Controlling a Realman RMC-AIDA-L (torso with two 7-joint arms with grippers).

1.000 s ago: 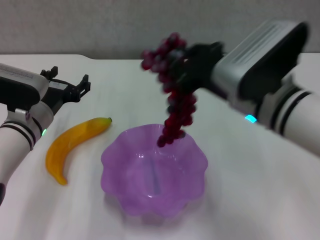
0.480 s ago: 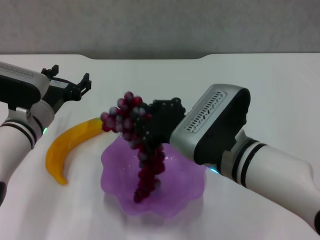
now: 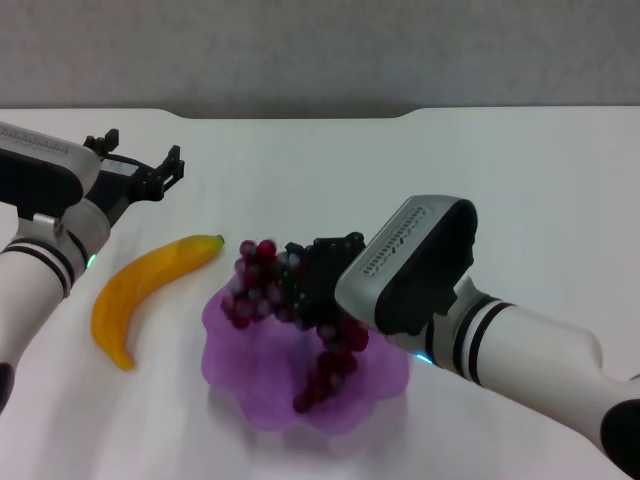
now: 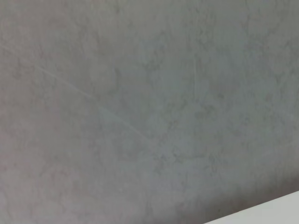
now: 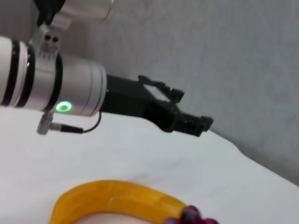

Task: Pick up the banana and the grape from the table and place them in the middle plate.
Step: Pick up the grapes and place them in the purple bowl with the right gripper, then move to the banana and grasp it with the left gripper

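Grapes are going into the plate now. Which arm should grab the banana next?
Left, probably. The left gripper hovers open just behind the banana, on that side of the table. The right gripper is shut on the grape over the middle plate.

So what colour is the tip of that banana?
The banana has a dark green-black tip, clearest in the head view.

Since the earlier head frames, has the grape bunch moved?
Yes. The grape, held by the right gripper, has come down and nearer, from above the far rim of the middle plate into it. The banana stays put.
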